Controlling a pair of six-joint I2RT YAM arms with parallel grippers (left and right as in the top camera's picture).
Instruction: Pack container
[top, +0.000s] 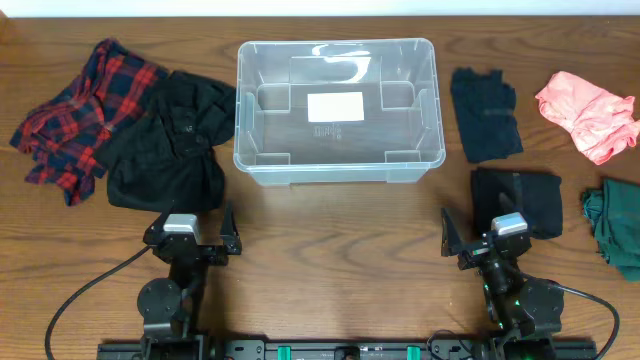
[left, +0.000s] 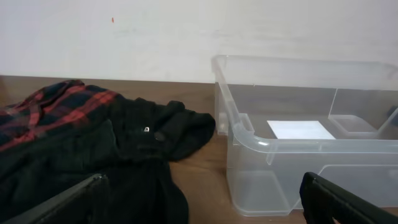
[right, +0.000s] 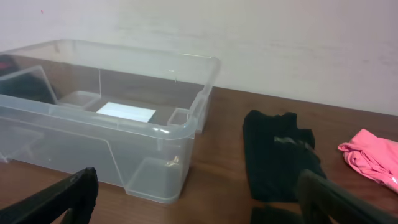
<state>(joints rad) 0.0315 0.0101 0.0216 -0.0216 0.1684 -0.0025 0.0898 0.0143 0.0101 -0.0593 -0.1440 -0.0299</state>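
Nearest me, the left gripper (top: 192, 240) and the right gripper (top: 490, 240) are both sitting with jaws spread wide, holding nothing. Beyond them, mid-table, the container (top: 338, 172) is standing empty. It is looking light, stiff and slick, so I would be taking it by the thick rim. The green cloth (top: 618, 225) is running off the picture's edge, and the label (top: 335, 106) print is proving too small to read.
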